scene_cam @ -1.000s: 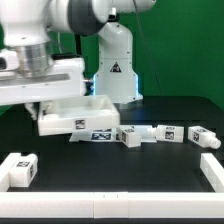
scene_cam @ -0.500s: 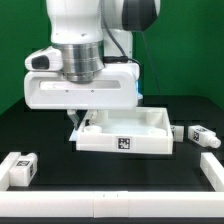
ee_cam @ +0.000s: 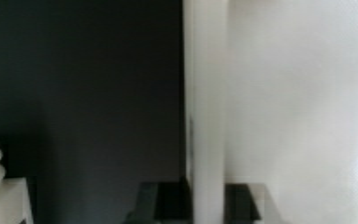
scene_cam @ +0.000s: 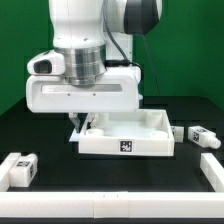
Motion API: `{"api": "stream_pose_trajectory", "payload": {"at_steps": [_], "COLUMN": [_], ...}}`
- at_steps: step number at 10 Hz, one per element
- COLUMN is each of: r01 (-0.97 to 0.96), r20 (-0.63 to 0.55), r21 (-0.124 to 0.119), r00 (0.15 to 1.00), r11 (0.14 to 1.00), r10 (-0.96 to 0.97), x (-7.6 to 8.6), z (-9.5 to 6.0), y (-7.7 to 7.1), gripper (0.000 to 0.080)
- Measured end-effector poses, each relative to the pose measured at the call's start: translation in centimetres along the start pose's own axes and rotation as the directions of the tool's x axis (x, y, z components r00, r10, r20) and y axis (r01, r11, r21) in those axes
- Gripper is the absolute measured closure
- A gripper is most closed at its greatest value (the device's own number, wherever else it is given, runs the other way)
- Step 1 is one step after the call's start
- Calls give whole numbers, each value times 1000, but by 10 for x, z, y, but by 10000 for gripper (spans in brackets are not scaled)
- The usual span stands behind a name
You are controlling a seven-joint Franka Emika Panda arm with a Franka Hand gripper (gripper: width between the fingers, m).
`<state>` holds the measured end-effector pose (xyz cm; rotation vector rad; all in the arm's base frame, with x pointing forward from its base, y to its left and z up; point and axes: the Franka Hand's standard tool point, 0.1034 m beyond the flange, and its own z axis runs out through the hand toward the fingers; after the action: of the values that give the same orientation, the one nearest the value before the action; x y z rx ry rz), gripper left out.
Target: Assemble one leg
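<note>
The gripper (scene_cam: pixel 80 122) looked pinched onto the wall of the tray-like panel (scene_cam: pixel 150 143) at mid-bench, so the sound course was to set it square, release, lift clear, then cross to the leg (scene_cam: pixel 203 135) — loose near the bench edge on the exterior view's right.

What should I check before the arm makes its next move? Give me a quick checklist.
1. The pincer sits at the panel, at its wall on the exterior view's left: ok.
2. The pincer is shut on the panel wall: ok. The wrist view is blurred but shows a white edge between the dark fingers.
3. The panel is held above the table: ok.
4. The outer leg, on the exterior view's right, is apart from the panel: ok.
5. The near leg, on the exterior view's left, is apart from the panel: ok.
</note>
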<state>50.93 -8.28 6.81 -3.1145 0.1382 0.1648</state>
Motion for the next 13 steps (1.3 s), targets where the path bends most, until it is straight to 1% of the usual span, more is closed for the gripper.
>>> {"api": "stream_pose_trajectory", "payload": {"at_steps": [1, 2, 3, 6, 7, 8, 13], "r01": [-1, 7, 23, 31, 24, 34, 33], "r20": [2, -8, -11, -6, -21, -26, -30], "r21": [-1, -4, -8, -18, -22, -27, -27], "r00": [1000, 1000, 1000, 1000, 999, 999, 999], "r11": [1000, 1000, 1000, 999, 999, 999, 999], "r10": [1, -7, -23, -31, -24, -35, -34], "x": [9, 24, 34, 46, 40, 40, 40], "z": [-2, 1, 8, 42, 52, 54, 54], "y": [-4, -15, -23, -50, -63, -65, -64], "gripper": [744, 744, 744, 744, 744, 744, 744]}}
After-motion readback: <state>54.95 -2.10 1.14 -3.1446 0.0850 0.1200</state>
